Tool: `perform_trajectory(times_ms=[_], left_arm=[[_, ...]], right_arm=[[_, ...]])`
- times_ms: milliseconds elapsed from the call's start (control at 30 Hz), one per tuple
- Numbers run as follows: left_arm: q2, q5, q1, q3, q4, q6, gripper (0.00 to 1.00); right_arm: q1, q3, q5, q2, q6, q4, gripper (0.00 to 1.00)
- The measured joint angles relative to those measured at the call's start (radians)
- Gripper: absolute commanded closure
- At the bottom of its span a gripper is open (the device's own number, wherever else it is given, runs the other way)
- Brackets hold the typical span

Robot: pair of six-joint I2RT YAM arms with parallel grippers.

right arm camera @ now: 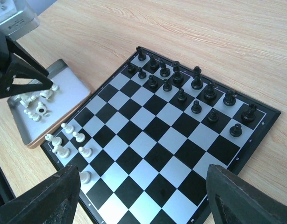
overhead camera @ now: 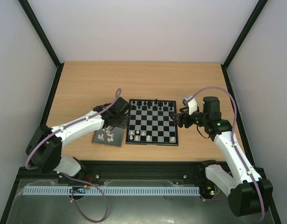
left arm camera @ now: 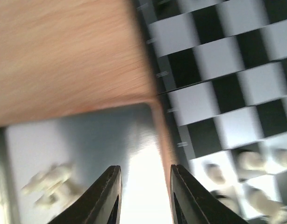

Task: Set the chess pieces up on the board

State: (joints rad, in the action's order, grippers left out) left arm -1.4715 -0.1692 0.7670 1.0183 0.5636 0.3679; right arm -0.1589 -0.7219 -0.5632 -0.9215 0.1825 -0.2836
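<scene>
Left wrist view, left claw (left arm camera: pixel 144 169): its two dark fingers (left arm camera: pixel 108 196) stand a little apart with nothing between them; only the bare tray floor shows in the gap.
Under the left claw: a grey tray (left arm camera: pixel 87 135) with a tan edge. The claw hangs over the tray's right part; I cannot tell whether it touches the floor.
Left of the left claw: a small heap of white chess pieces (left arm camera: pixel 50 179) lies on the tray floor, too blurred to tell the kinds.
Right of the left claw: the board (left arm camera: pixel 227 60), its black rim just beside the tray's tan edge. More white pieces stand on its nearest squares, also blurred.
Ahead of the left claw: bare wooden table (left arm camera: pixel 64 56).
Right wrist view, right claw (right arm camera: pixel 144 170): the fingers are spread wide and carry nothing, and the claw is above the board's near side.
Below and ahead of the right claw: most of the checkered squares are unoccupied.
Left of the right claw: several white pieces stand upright near the board's left corner. Beyond them is the tray with loose white pieces, some lying on their sides, and the left arm's fingers over it.
Far side from the right claw: black pieces (right arm camera: pixel 181 84) stand upright in two rows along the opposite edge.
Top external view: the left claw is over the tray by the board's left side, the right claw at the board's right edge, well apart from each other.
</scene>
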Motion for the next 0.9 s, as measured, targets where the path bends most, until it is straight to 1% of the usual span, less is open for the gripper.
perform_trajectory(times_ms=[133,233,333,467,633,900], left_arm=[[0.050,-0.006,-0.138,-0.107,0.016,0.066,0.71],[0.080,-0.007,-0.230,-0.155,0.024,0.090,0.77],[0.084,-0.005,-0.292,-0.167,0.028,0.103,0.84],[0.060,-0.004,-0.337,-0.167,0.026,0.111,0.90],[0.003,-0.004,-0.359,-0.167,0.026,0.111,0.90],[-0.026,0.010,-0.372,-0.167,0.012,0.108,0.88]], right_arm=[[0.000,0.000,-0.005,0.000,0.002,0.000,0.25],[0.000,0.001,-0.006,0.000,0.005,0.000,0.25],[0.000,0.002,-0.006,0.000,0.009,0.000,0.25],[0.000,0.003,-0.006,0.000,0.013,0.000,0.25],[0.000,0.003,-0.009,0.000,0.016,-0.001,0.25],[0.000,0.003,-0.013,0.000,0.020,-0.001,0.25]])
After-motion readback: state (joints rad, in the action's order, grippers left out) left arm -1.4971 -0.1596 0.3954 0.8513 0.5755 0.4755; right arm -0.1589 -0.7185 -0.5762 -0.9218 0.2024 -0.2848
